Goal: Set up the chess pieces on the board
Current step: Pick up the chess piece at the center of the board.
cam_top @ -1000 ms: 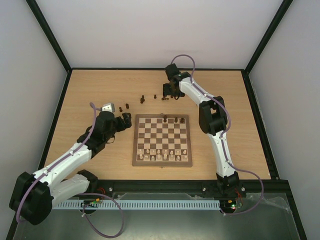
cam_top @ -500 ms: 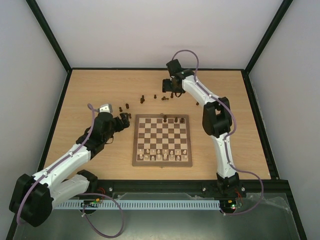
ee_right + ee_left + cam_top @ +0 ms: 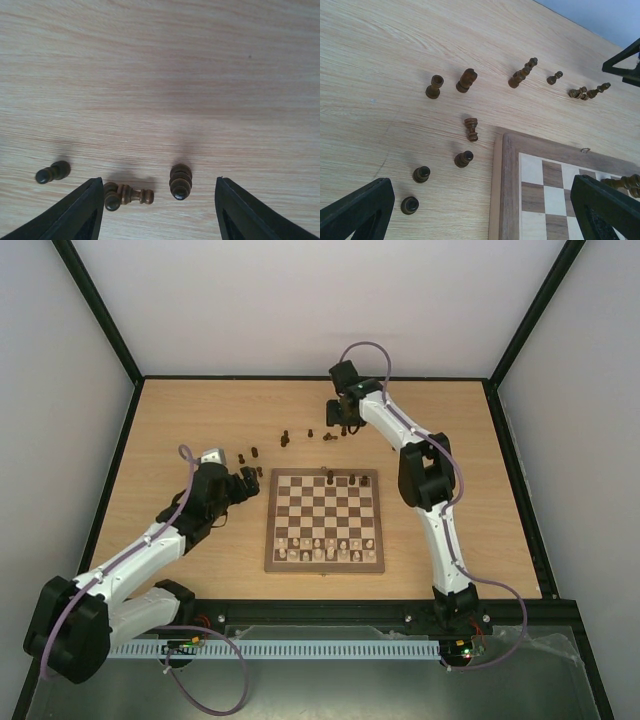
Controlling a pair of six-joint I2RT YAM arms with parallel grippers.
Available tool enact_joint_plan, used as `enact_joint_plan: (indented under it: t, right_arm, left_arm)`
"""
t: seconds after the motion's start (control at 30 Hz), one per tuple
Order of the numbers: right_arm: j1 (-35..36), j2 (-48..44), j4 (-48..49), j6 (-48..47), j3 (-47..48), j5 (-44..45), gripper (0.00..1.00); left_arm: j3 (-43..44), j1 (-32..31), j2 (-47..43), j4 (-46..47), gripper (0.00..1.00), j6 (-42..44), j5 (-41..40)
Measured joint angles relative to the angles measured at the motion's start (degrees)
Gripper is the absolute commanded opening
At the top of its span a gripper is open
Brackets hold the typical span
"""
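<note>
Jaws of the right gripper [image 3: 157,202] are standing apart and holding nothing, framing an upright dark piece [image 3: 180,181] on the tabletop beyond the board [image 3: 269,530], with toppled pieces [image 3: 127,195] lying just beside it. Those of the left gripper [image 3: 482,202] are gaping wide and empty too, hanging over loose dark chess pieces [image 3: 466,80] off the board's far-left corner. Little is looking done: only about three dark pieces [image 3: 331,477] are sitting on the far rank while pale pieces [image 3: 330,550] are filling the near rows, so most of the dark set is waiting on the table.
</note>
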Motion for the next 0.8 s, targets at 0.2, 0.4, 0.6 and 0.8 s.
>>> enact_joint_plan:
  t: [0.2,0.4,0.6,0.8]
  right_arm:
    - [0.00,2.01,-1.33,-0.07,0.24,0.76,0.44]
    - [0.00,2.36,-2.12,-0.02,0.24,1.49,0.26]
    - [0.00,2.36,-2.14,-0.02,0.24,2.45,0.25]
    - [0.00,2.69,-2.16,-0.04,0.24,2.99,0.24]
  left_arm:
    - [0.00,0.17,0.44,0.13,1.00,0.00,0.96]
    - [0.00,0.17,0.70,0.98,0.99,0.00,1.70]
    - [-0.02,0.17,0.72,1.29,0.99,0.00,2.14]
    - [-0.04,0.17,0.72,1.29,0.99,0.00,2.34]
